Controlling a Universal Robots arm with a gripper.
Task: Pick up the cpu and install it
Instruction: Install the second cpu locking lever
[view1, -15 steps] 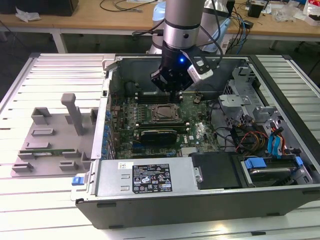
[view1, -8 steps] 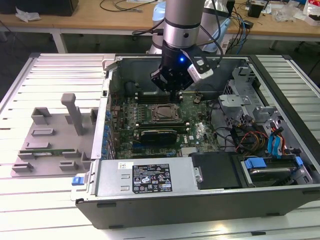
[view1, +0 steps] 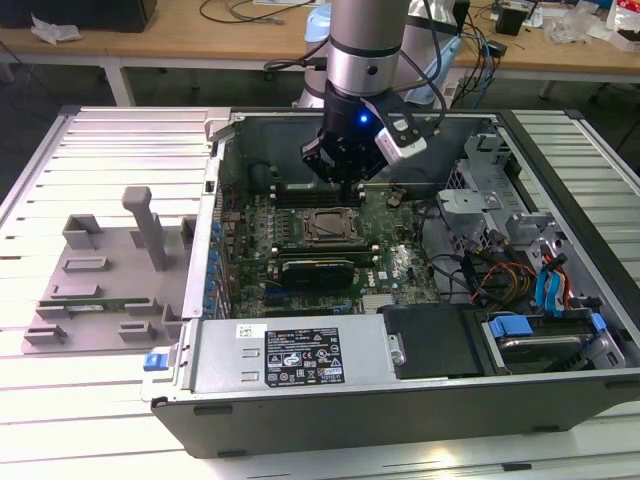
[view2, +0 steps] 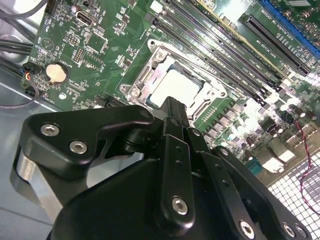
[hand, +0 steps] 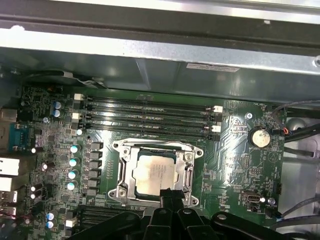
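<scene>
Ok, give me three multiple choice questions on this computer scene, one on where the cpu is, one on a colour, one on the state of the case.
1. Where is the cpu?
A. In the socket frame on the motherboard
B. On the grey tray outside the case
C. On top of the power supply

2. What colour is the motherboard?
A. Red
B. Green
C. White

3. What state is the computer case in?
A. Closed with its side panel on
C. Standing upright
B. Open, lying on its side

Answers: 1 A, both wrist views show the silver chip inside the frame, just beyond the claw. 2 B, the board is green in every view. 3 B, the exterior view looks straight into its insides.
</scene>
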